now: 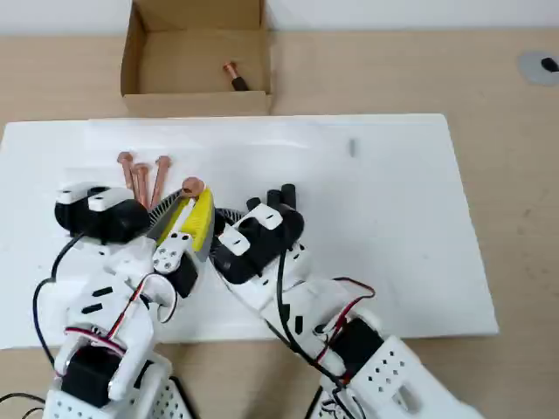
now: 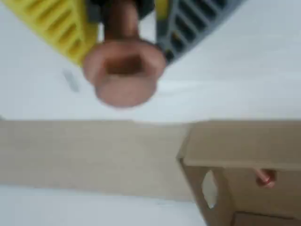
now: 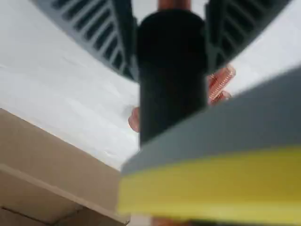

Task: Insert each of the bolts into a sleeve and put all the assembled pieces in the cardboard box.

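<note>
Sleeve [image 3: 171, 70] and bolt [image 2: 123, 70] are held well inside the mat [image 1: 393, 218] edges.

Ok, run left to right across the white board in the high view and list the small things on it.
Three loose bolts → the bolt held in the left gripper → the cluster of black sleeves → a small grey mark.
</note>
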`<state>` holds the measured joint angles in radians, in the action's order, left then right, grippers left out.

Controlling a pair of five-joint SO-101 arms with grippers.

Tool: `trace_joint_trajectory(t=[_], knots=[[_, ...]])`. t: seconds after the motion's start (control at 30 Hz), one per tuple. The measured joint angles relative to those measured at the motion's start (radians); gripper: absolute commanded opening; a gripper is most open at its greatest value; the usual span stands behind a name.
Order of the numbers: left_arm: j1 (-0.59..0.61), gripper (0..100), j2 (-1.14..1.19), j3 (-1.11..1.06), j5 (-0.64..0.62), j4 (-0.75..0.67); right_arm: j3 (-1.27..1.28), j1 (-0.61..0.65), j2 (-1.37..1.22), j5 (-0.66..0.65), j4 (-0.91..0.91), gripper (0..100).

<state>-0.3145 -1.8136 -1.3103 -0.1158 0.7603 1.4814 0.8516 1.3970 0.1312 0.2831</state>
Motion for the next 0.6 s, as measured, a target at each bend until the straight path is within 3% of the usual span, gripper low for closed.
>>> trace_joint_trajectory(t=[0.27, 0.43, 0.6], knots=[[0.000, 17, -0.005, 0.133, -0.015, 0.164, 0.000, 0.002, 0.000, -0.002, 0.000, 0.9], [0.000, 16, -0.005, 0.270, -0.015, 0.302, -0.003, -0.061, 0.000, -0.002, 0.000, 0.9], [0.143, 16, 0.095, 0.404, -0.015, 0.388, -0.143, -0.192, -0.118, 0.028, 0.058, 0.9]])
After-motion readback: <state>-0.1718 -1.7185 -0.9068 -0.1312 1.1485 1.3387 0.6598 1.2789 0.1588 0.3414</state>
